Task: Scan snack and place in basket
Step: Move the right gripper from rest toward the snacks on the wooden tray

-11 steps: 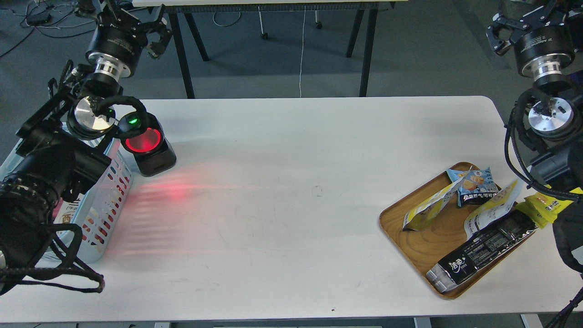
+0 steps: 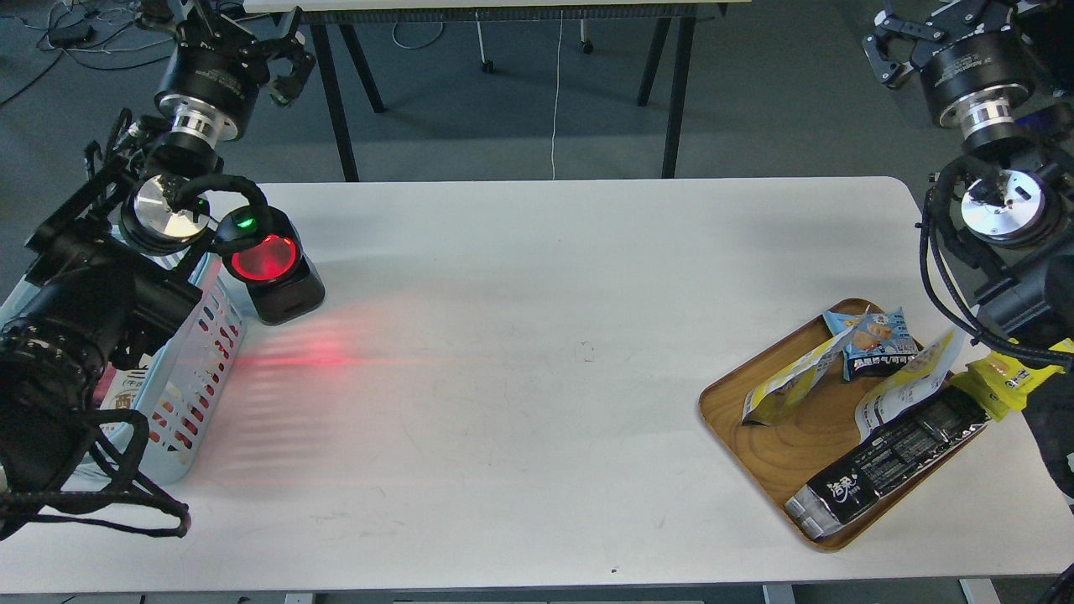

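Observation:
Two yellow-and-white snack pouches lie on their sides in the brown wooden tray (image 2: 759, 457) at the right: one (image 2: 787, 384) on the left and one (image 2: 908, 387) further right. The pale blue slotted basket (image 2: 197, 369) stands at the table's left edge, half hidden behind my left arm, with some packets inside. My left gripper (image 2: 285, 52) is raised beyond the table's far left edge, open and empty. My right gripper (image 2: 891, 44) is raised past the far right corner, open and empty, well above the tray.
A black scanner (image 2: 273, 273) with a red window stands by the basket and throws red light on the white table (image 2: 537, 352). The tray also holds a small blue packet (image 2: 877, 340) and a long black packet (image 2: 889, 461). A yellow packet (image 2: 1007, 377) lies at the tray's right edge.

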Controlling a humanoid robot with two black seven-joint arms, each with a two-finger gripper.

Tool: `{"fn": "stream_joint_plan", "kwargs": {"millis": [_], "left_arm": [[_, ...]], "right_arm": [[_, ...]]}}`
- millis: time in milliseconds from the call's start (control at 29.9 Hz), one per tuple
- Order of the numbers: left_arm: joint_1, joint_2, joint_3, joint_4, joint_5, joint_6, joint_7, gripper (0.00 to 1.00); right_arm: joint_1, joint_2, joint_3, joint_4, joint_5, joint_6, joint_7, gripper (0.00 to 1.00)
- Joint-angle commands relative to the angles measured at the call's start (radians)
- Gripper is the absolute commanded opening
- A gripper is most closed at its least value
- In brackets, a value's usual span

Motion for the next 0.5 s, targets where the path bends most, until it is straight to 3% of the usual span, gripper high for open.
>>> {"fn": "stream_joint_plan", "kwargs": {"millis": [0, 201, 469], "left_arm": [[-0.002, 0.002, -0.001, -0.001, -0.001, 0.0, 0.001, 1.0], [-0.002, 0.004, 0.0, -0.003, 0.002, 0.0, 0.004, 1.0], [0.002, 0.027, 0.0, -0.003, 0.003, 0.0, 0.007, 1.0]], "right_arm": [[0.016, -0.086, -0.025, 0.08, -0.011, 0.0, 0.006, 1.0], [0.16, -0.13, -0.188, 0.115, -0.247, 0.0, 0.033, 1.0], [0.342, -0.175, -0.481, 0.275, -0.64, 0.0, 0.059, 1.0]]}}
